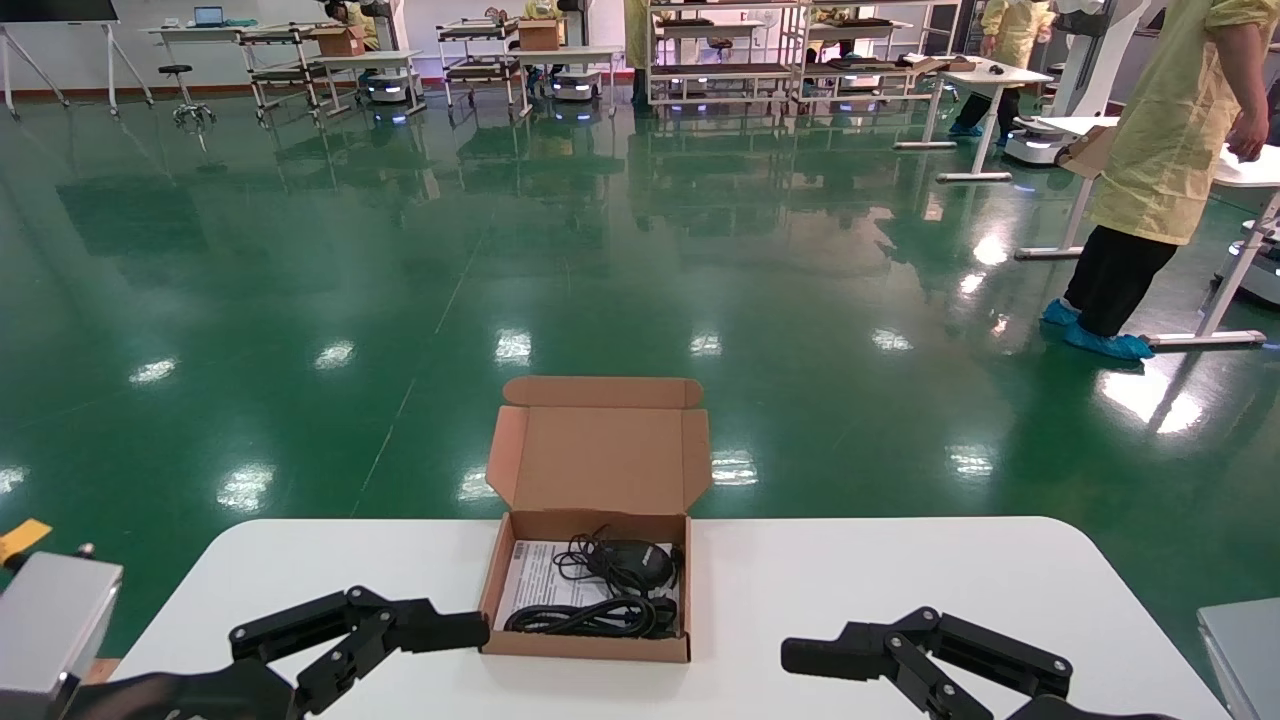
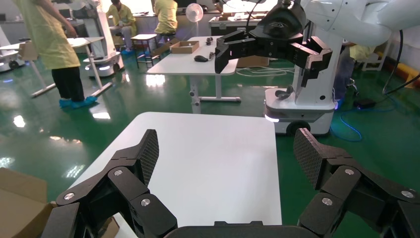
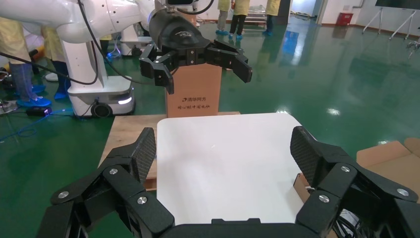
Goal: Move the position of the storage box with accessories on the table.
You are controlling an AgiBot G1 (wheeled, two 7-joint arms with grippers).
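The storage box [image 1: 590,645] is an open brown cardboard mailer at the far middle of the white table [image 1: 850,580], with its lid flap [image 1: 598,450] standing up. Inside lie a black mouse [image 1: 630,562], a bundled black cord [image 1: 585,618] and a white barcode sheet [image 1: 535,575]. My left gripper [image 1: 440,632] is open and empty, high over the table. My right gripper [image 1: 820,657] is open and empty, apart from the box on its left. The left wrist view shows my open left gripper [image 2: 225,153] and a box corner [image 2: 20,198]. The right wrist view shows my open right gripper [image 3: 223,151] and the box [image 3: 391,158].
Bare table top lies left and right of the box. Grey housings stand at the table's left [image 1: 50,620] and right [image 1: 1245,640] edges. A person in a yellow coat [image 1: 1170,150] stands far right by desks. A brown carton [image 3: 194,89] stands beyond the table's left end.
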